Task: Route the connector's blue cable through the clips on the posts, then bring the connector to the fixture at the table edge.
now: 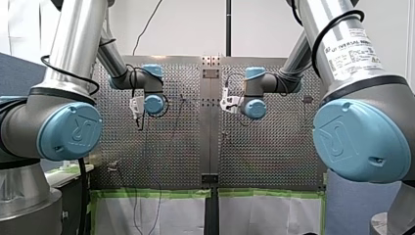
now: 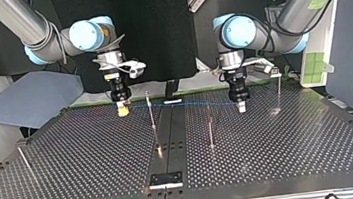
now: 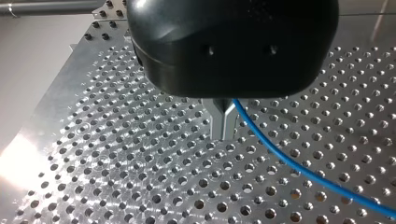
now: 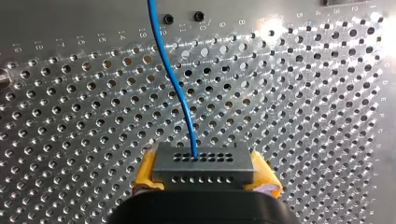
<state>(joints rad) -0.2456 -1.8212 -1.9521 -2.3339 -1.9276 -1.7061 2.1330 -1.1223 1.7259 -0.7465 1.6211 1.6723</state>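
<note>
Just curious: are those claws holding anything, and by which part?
My right gripper clamps the connector by its sides; my left gripper pinches its blue cable partway along.

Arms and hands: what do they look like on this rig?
My left arm and my right arm are silver tubes with light-blue joint caps marked UR and black cables; the right carries a white label. My left hand: black housing, grey metal fingers. My right hand: black body, yellow pads.

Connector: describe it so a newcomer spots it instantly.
Over the far side of the table, at the top view's left, hangs my right gripper. Between its yellow pads sits the connector: a small grey block with two rows of holes, where the blue cable ends.
</note>
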